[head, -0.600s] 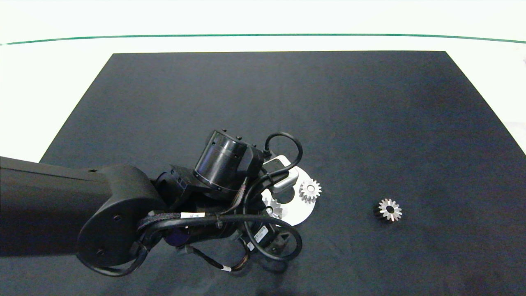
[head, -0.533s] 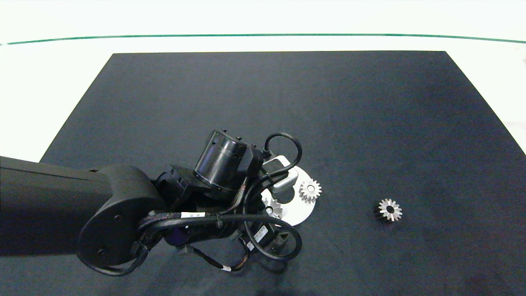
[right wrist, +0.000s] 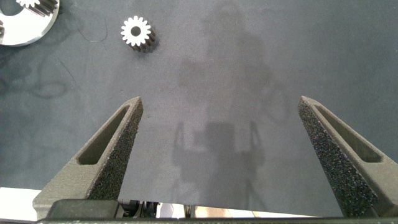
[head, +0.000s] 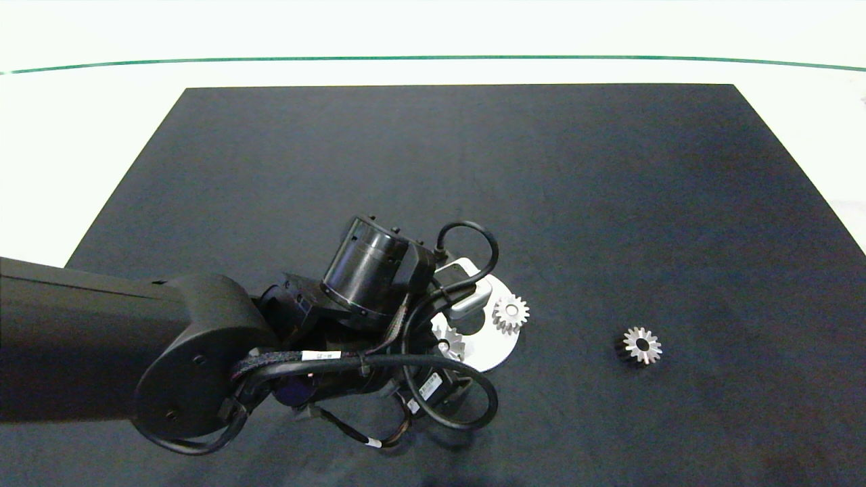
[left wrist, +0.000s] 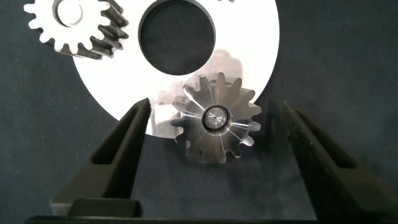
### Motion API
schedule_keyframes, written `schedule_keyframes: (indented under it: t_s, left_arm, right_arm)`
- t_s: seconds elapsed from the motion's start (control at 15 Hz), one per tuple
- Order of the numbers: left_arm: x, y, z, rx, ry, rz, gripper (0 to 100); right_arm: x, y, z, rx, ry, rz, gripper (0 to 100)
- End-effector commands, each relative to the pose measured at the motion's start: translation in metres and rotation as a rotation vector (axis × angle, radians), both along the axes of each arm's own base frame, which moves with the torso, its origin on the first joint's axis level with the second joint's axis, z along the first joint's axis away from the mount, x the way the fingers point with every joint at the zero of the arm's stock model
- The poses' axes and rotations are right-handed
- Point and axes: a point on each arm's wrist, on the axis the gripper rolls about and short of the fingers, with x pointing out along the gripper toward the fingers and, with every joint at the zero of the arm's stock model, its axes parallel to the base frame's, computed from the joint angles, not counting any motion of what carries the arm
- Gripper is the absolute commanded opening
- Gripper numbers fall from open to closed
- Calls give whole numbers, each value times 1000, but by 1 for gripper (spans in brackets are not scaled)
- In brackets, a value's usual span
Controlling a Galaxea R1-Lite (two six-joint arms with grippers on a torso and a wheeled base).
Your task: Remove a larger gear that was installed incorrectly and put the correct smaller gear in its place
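Observation:
The larger gear, silver with long pointed teeth, sits on a pin at the rim of the round white plate. My left gripper is open, one finger on each side of this gear and neither touching it. In the head view the gear is half hidden under the left arm's cables. The smaller gear, with dark sides and a centre hole, lies loose on the black mat to the right of the plate; it also shows as the gear in the right wrist view. My right gripper hangs open over bare mat.
Another silver gear sits on the plate's far right rim, shown too in the left wrist view. The plate has a large round centre hole. The black mat covers a white table.
The left arm has shifted very slightly over the plate. The gears and the plate have not moved.

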Motion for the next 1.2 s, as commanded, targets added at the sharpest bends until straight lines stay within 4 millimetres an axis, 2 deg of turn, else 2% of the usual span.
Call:
schedule_keyframes:
  t_s: [0.07, 0.47, 1.2]
  left_arm:
    - [-1, 0, 0, 3, -3, 3, 77]
    - [1, -6, -7, -2, -2, -1, 65]
    - [2, -6, -7, -3, -4, -2, 42]
  right_arm:
    - [0, 0, 0, -1, 3, 1, 100]
    - [1, 0, 0, 0, 5, 2, 100]
    - [0, 0, 0, -1, 2, 1, 100]
